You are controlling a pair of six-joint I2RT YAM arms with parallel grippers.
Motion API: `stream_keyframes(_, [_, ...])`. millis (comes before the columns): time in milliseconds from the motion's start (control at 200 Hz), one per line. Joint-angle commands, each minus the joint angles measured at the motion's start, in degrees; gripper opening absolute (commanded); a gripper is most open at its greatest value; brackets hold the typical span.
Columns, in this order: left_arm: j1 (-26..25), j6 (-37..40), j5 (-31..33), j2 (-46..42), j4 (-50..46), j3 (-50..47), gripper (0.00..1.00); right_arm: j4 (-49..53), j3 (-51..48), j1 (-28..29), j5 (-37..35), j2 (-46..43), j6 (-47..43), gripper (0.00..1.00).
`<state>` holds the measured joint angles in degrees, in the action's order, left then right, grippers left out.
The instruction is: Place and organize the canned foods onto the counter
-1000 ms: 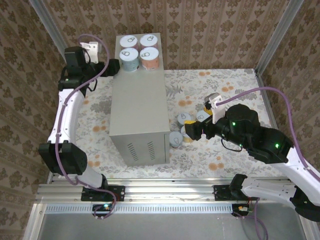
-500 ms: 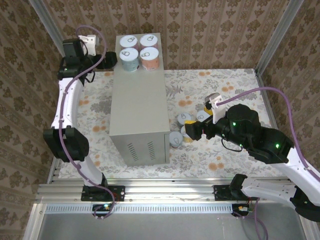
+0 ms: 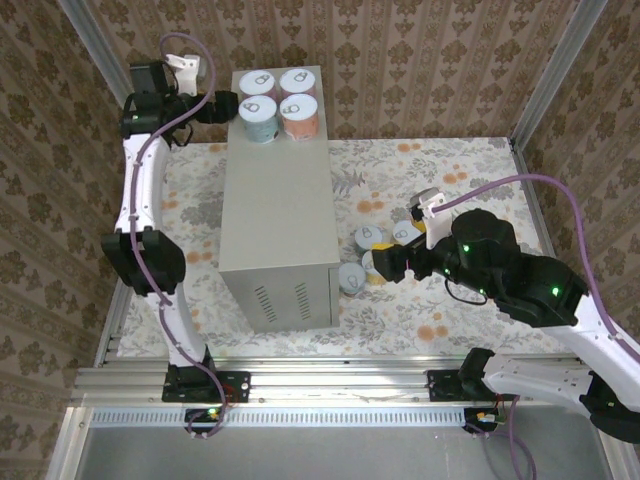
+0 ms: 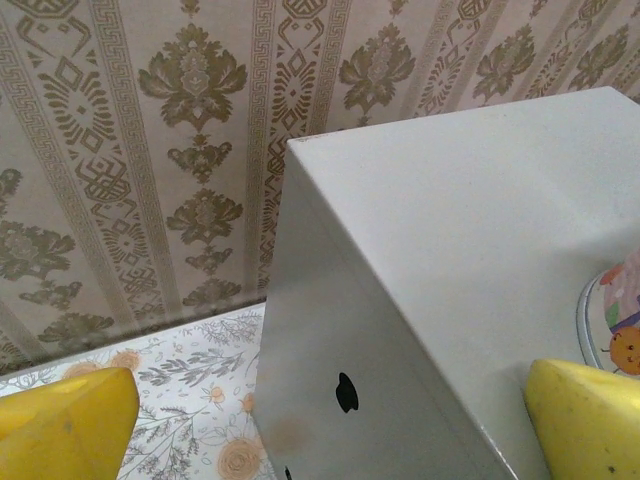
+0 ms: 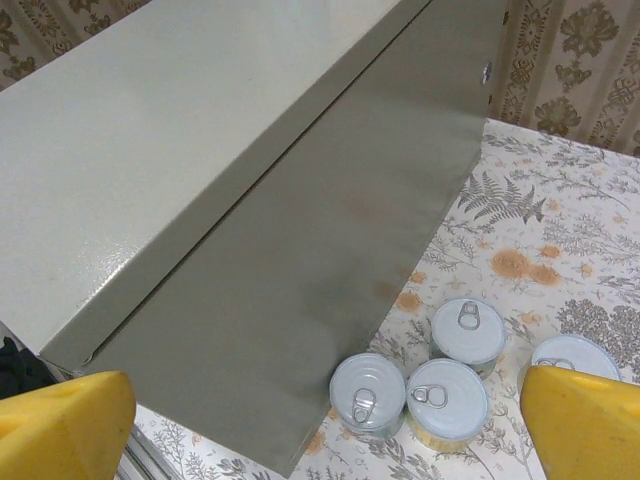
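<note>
The counter (image 3: pixel 275 215) is a tall grey-beige box in the middle of the floral floor. Several canned foods (image 3: pixel 279 104) with white pull-tab lids stand in a tight block at its far end. More cans (image 3: pixel 372 237) sit on the floor by its right side; the right wrist view has them as a close cluster (image 5: pixel 447 398) beside the counter's wall (image 5: pixel 330 270). My left gripper (image 3: pixel 226 107) hangs open beside the counter's far left corner, holding nothing; its view has the counter top (image 4: pixel 450 220) and one can's rim (image 4: pixel 612 322). My right gripper (image 3: pixel 383 263) is open above the floor cans.
Patterned walls close in the floor at the back and both sides. A metal rail (image 3: pixel 320 385) runs along the near edge by the arm bases. Bare floral floor (image 3: pixel 450 175) lies right of the counter beyond the cans.
My left arm has swung farther back, carrying its open gripper along the counter's far left corner. The right arm has barely moved.
</note>
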<state>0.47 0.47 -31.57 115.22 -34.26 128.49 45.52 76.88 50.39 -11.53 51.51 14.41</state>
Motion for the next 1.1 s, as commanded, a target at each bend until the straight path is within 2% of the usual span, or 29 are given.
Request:
stream_keyframes(0, [0.3, 3.4, -0.7, 2.5, -4.8, 3.2, 1.0, 1.2, 1.8, -0.4, -1.5, 0.2, 1.4, 1.0])
stream_keyframes(460, [0.5, 4.6, -4.9, 5.4, -6.9, 6.1, 1.0, 1.2, 1.9, -0.4, -1.2, 0.8, 1.6, 1.0])
stream_keyframes(1095, [-1.9, 5.5, -4.9, 5.4, -7.7, 6.0, 1.0, 0.4, 0.0, -0.4, -1.0, -0.6, 1.8, 1.0])
